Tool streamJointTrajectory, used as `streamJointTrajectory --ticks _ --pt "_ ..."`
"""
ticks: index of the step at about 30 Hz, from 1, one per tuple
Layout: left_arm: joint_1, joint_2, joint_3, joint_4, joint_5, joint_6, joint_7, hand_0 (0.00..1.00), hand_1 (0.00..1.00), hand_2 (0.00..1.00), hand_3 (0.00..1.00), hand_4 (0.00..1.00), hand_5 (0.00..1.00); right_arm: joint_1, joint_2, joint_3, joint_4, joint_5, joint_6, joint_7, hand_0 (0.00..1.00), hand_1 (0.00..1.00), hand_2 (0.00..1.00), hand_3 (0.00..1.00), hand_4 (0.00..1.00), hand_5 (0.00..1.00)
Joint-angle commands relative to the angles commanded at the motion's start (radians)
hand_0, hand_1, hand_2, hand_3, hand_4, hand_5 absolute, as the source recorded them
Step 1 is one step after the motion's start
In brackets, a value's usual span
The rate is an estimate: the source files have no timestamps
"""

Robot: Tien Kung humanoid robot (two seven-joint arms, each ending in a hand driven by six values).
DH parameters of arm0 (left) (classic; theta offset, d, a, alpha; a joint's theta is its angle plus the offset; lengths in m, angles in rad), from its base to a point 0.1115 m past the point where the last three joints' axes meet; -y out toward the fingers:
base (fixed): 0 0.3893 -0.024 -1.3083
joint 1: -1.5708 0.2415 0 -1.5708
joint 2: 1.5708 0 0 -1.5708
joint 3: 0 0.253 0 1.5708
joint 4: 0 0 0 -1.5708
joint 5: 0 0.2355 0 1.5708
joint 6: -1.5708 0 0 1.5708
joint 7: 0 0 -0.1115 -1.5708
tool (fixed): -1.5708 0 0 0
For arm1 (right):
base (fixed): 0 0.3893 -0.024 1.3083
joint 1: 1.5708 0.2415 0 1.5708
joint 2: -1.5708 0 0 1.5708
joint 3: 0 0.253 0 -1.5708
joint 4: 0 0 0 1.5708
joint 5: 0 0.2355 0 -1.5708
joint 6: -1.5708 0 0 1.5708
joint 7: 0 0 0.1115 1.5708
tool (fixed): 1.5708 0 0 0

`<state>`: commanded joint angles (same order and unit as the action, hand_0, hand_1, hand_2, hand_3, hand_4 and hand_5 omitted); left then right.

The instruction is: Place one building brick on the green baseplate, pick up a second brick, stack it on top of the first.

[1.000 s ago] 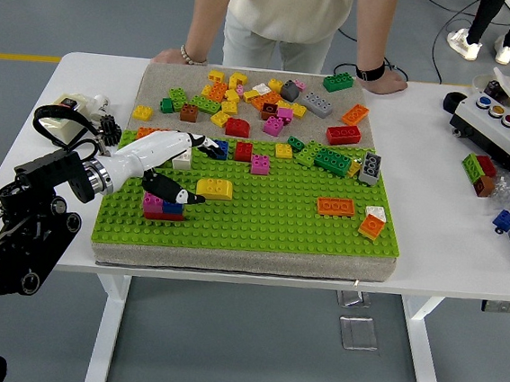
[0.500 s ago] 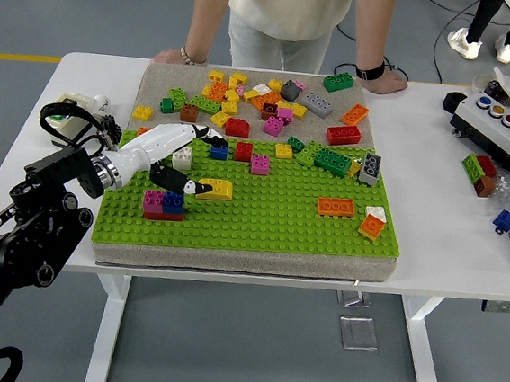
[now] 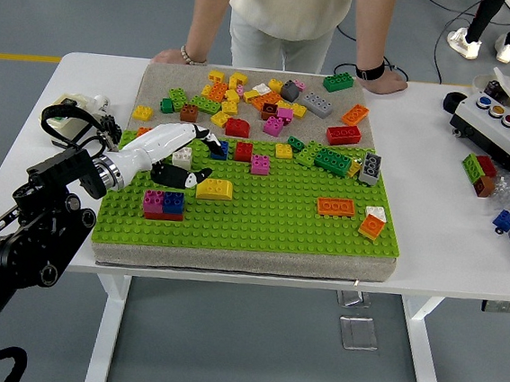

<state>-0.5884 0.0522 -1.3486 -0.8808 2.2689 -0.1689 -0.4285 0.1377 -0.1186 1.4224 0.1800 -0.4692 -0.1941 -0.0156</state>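
Here the robot's left hand point(image 3: 170, 151) reaches in from the left over the green baseplate point(image 3: 261, 219), its white shell low above the studs; the fingers are loosely spread and grip nothing, with the dark thumb tip just beside the left end of a yellow brick point(image 3: 215, 188) that sits on the plate; whether thumb and brick actually touch I cannot tell. Near the hand, towards the table's front edge, a pink and blue brick stack point(image 3: 163, 204) sits on a red piece on the plate, apart from the fingers; a small white brick point(image 3: 182, 157) lies partly behind the hand. Further right on the plate sit an orange brick point(image 3: 336, 206) and an orange and white brick point(image 3: 373, 222), well apart from the hand; a pink brick point(image 3: 259, 163) stands near the plate's far edge. Beyond the plate a pile of loose bricks point(image 3: 264, 102) in many colours lies scattered on a grey mat point(image 3: 161, 83). A person stands at the far side, one hand point(image 3: 170, 56) and the other hand point(image 3: 387, 81) resting flat on the white table point(image 3: 451, 219); a button box point(image 3: 505, 129) sits at the right.
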Motion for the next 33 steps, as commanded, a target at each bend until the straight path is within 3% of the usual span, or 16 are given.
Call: streamJointTrajectory --ticks 2,3,8,9,20,33 --pt "0.0 -0.002 0.0 0.0 0.0 -0.008 0.003 0.814 0.744 0.663 0.625 0.665 0.068 0.0 0.0 0.0 0.0 0.0 0.0 0.001 0.741 0.66 0.713 0.602 0.922 0.504" --pt "0.0 -0.003 0.0 0.002 0.0 -0.017 0.006 0.837 0.766 0.734 0.708 0.803 0.107 0.0 0.0 0.001 0.0 0.001 0.0 0.001 0.741 0.66 0.713 0.602 0.922 0.504" --pt "-0.002 -0.008 0.006 0.011 0.0 -0.03 0.014 0.837 0.766 0.734 0.708 0.803 0.107 0.001 0.0 0.001 0.0 0.002 -0.001 0.003 0.741 0.66 0.713 0.602 0.922 0.504" --pt "-0.002 -0.009 0.007 0.013 0.0 -0.03 0.014 0.847 0.774 0.746 0.733 0.842 0.116 0.001 0.0 0.001 0.0 0.002 -0.001 0.003 0.741 0.66 0.712 0.603 0.922 0.504" --pt "-0.005 -0.024 0.029 0.064 0.0 0.008 0.019 0.848 0.772 0.743 0.728 0.838 0.115 0.002 -0.002 -0.007 0.0 -0.002 -0.002 0.001 0.741 0.66 0.713 0.603 0.922 0.504" --pt "-0.039 -0.031 0.075 0.146 0.0 0.087 0.013 0.835 0.761 0.715 0.699 0.834 0.14 0.004 -0.002 -0.019 0.0 0.0 -0.001 0.001 0.741 0.66 0.713 0.605 0.922 0.503"
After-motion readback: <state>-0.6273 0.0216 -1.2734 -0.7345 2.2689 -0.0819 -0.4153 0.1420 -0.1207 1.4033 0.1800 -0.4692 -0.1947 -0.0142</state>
